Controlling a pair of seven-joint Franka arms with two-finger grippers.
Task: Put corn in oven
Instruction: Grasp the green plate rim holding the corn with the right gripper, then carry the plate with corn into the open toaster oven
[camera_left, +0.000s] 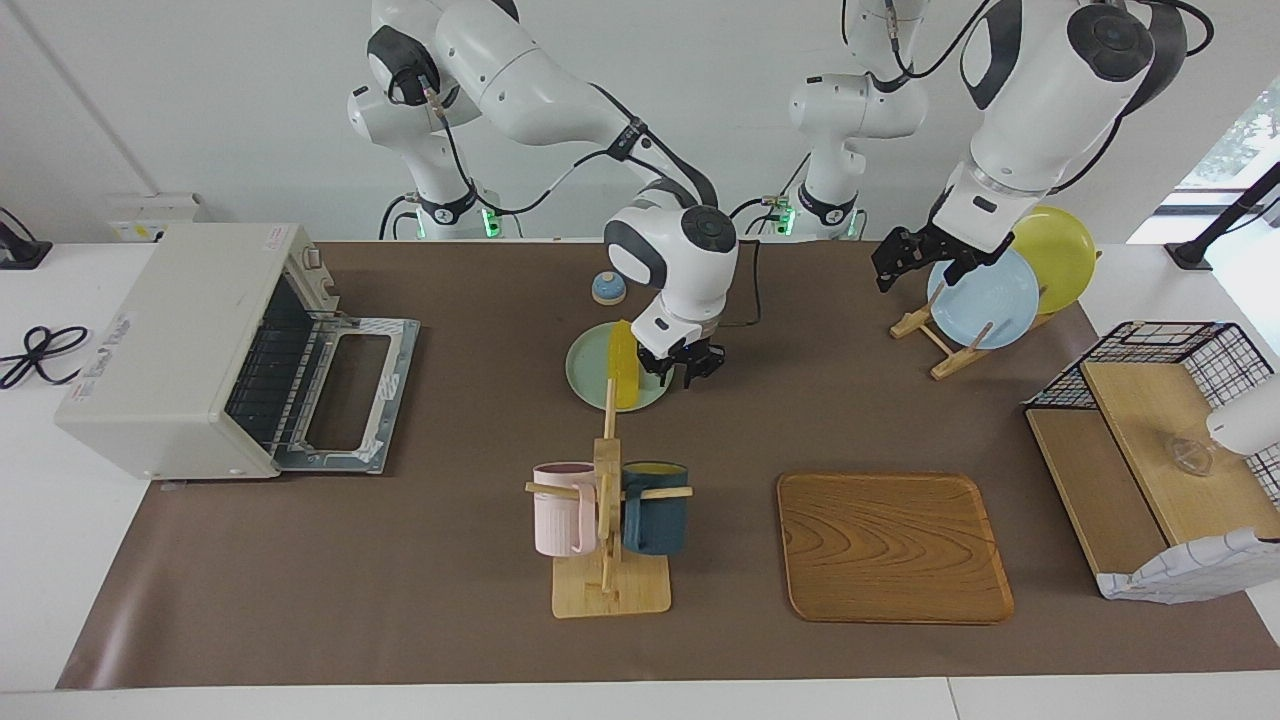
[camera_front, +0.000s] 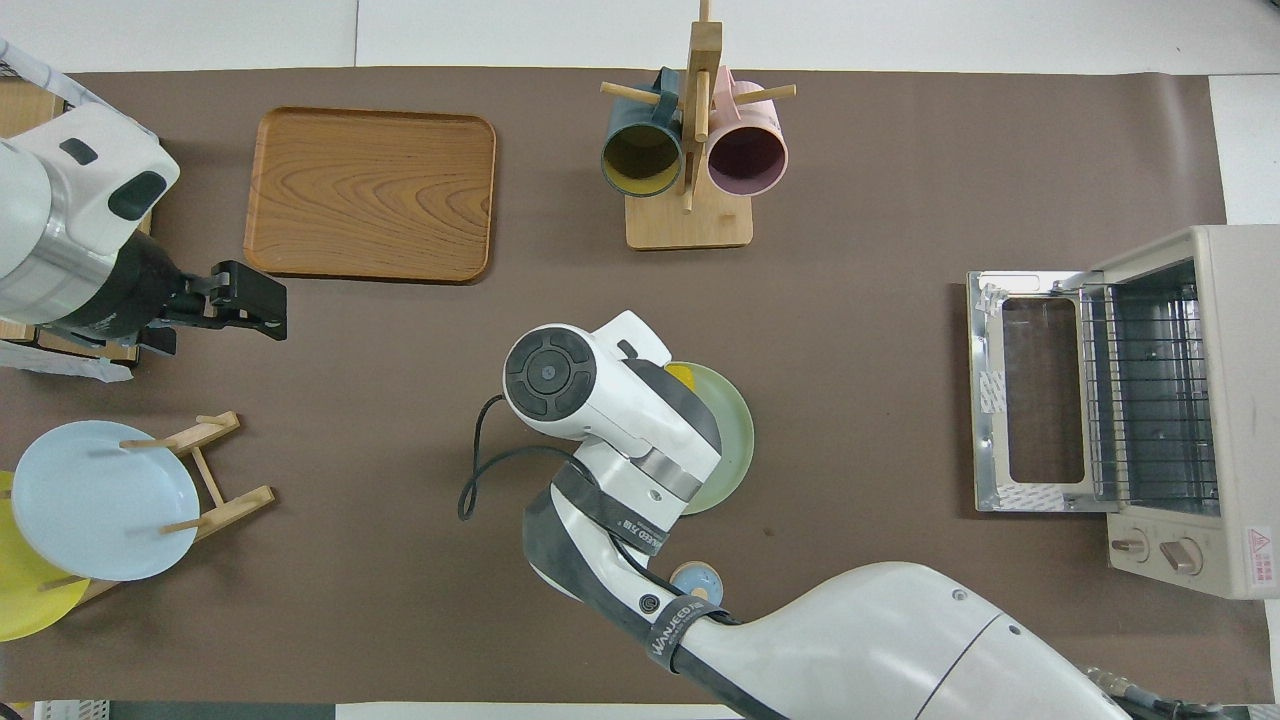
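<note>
the corn (camera_left: 624, 366) lies on a pale green plate (camera_left: 590, 385) near the middle of the table, its long axis running toward and away from the robots. in the overhead view only its tip (camera_front: 682, 376) peeks out from under the right arm's wrist. so it is not yet lifted, and nothing is in the oven (camera_left: 190, 345).

the right gripper (camera_left: 684, 368) hangs low just beside the corn, at the plate's edge toward the left arm's end; its fingers look a little apart and hold nothing, and i cannot tell whether they touch the plate. my guess is that the reach is nearly done and the grasp is not made.

the oven stands at the right arm's end of the table with its door (camera_left: 350, 390) already dropped flat and the wire rack (camera_front: 1150, 390) showing, so no opening step is left. what remains: close on the corn, lift it, carry it over to the rack, let go.

the left gripper (camera_left: 897, 262) waits between the plate rack (camera_left: 935, 335) and the wooden tray, fingers spread and empty.

a mug stand (camera_left: 608, 520) sits farther from the robots than the plate, off the likely path.
</note>
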